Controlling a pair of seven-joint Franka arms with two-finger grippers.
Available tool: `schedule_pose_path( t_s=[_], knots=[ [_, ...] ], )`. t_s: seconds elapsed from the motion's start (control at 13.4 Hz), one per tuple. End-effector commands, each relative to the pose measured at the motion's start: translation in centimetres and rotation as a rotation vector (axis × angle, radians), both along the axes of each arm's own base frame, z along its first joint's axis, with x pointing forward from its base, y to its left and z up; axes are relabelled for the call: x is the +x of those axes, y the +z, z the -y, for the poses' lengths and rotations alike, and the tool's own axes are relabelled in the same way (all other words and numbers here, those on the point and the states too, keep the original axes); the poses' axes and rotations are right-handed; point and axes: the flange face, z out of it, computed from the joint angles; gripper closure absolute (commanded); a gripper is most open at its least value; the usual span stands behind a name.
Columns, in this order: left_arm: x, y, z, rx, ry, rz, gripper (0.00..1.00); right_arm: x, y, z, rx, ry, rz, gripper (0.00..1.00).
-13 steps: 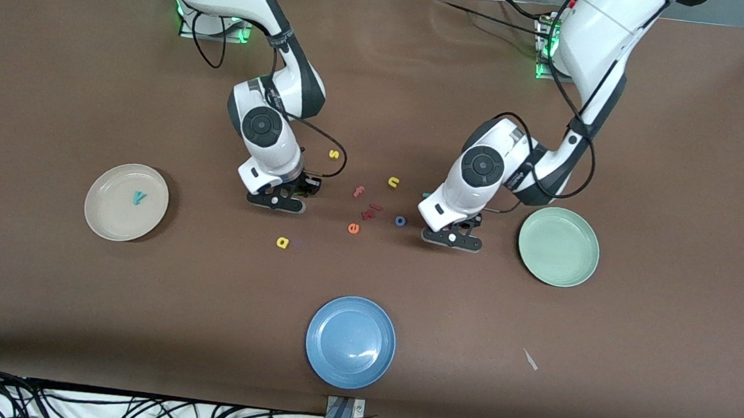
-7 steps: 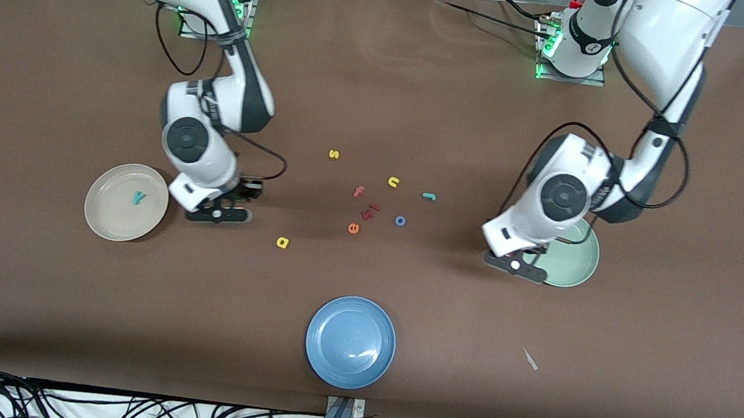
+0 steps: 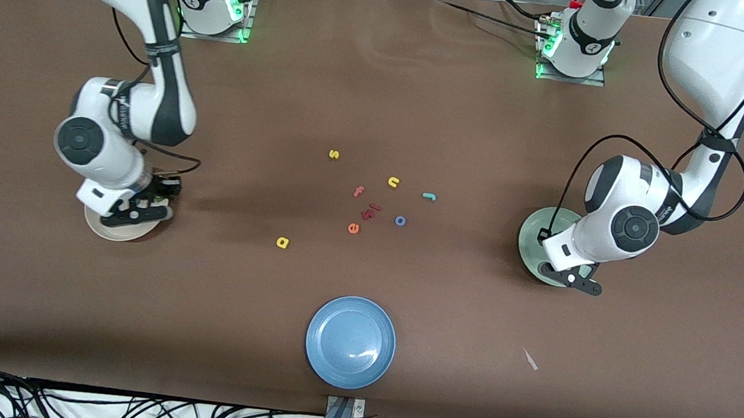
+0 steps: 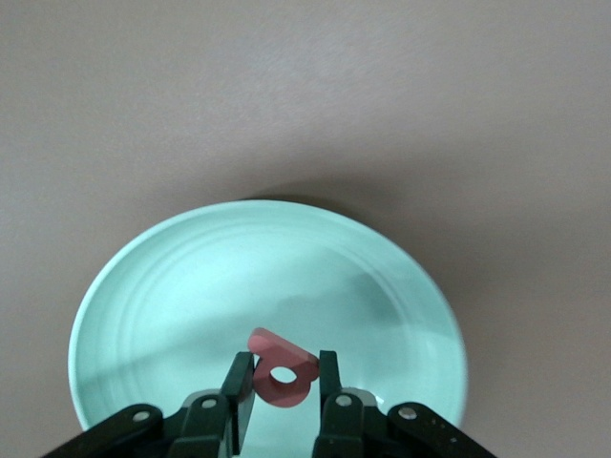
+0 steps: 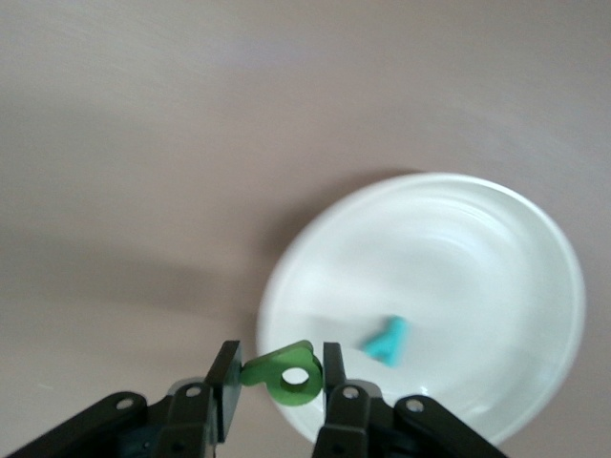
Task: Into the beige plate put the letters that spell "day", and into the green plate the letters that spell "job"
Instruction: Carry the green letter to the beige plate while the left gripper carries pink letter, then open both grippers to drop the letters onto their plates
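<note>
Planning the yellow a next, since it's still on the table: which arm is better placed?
Likely the right arm: the right gripper holds the green d over the beige plate, nearer the yellow a.

Left gripper (image 4: 283, 391): over the green plate (image 4: 172, 286), fingers pinching the pink b (image 4: 280, 367).
Right gripper (image 5: 277, 386): over the beige plate's (image 5: 477, 248) rim, fingers clamped on the green d (image 5: 286, 374).

The readable characters include loose foam letters on the brown table: a yellow s (image 3: 333, 154), a yellow n (image 3: 393, 182), a pink f (image 3: 358, 191), an orange e (image 3: 353, 228), a blue o (image 3: 400, 221), a teal j (image 3: 429, 196) and a yellow a (image 3: 283, 243). No labels, brands or numbers can be read.
</note>
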Motion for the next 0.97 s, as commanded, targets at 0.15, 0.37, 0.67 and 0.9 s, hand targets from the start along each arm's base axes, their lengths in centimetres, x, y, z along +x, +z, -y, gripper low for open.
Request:
schedule_pose_path(
  t_s=[0.15, 0.37, 0.67, 0.9],
  knots=[
    [0.3, -2.1, -1.5, -0.015, -0.045, 0.003, 0.25, 0.2, -1.1, 4.4, 0.027, -0.029, -0.011, 0.0],
    [0.5, -1.0, -0.6, -0.018, -0.05, 0.008, 0.0, 0.5, -0.7, 1.4, 0.05, -0.01, -0.004, 0.0],
    [-1.4, 6.7, 8.3, -0.034, -0.023, 0.006, 0.0, 0.9, -0.2, -4.3, 0.095, -0.109, -0.011, 0.0],
    [-4.5, 8.1, 16.1, -0.029, 0.122, -0.02, 0.0, 1.2, 0.5, -9.3, 0.119, -0.183, 0.005, 0.0]
  ],
)
